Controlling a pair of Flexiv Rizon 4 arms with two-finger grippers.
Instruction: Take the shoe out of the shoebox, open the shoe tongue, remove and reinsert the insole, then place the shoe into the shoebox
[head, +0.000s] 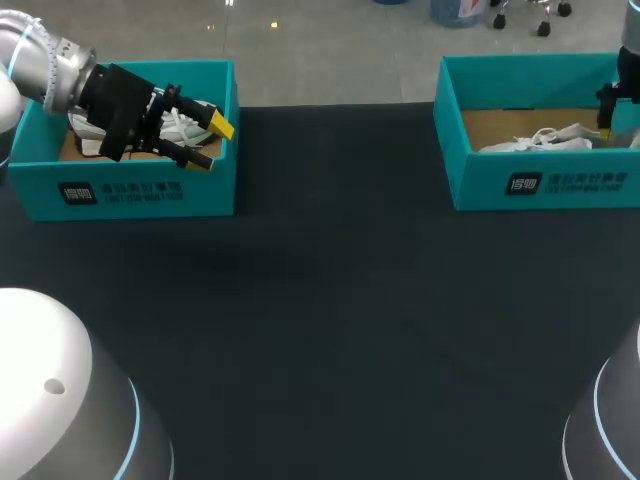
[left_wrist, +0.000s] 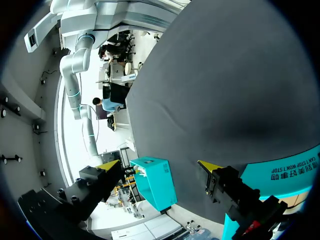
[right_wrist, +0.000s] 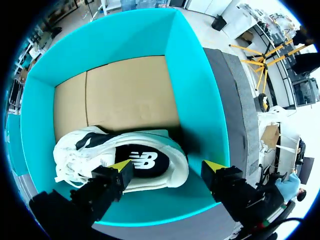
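Two shoeboxes, two shoes and two grippers on one dark table (head: 330, 320).
In the head view, the left shoebox (head: 150, 190) sits at the upper left and the right shoebox (head: 540, 185) at the upper right, well apart. Each holds one white shoe: the first shoe (head: 185, 122) and the second shoe (head: 545, 140). The left gripper (head: 212, 143) hangs over the left shoebox, fingers spread wide with nothing between them. The right gripper (right_wrist: 167, 167) hangs just above the second shoe inside its box, fingers apart and gripping nothing.
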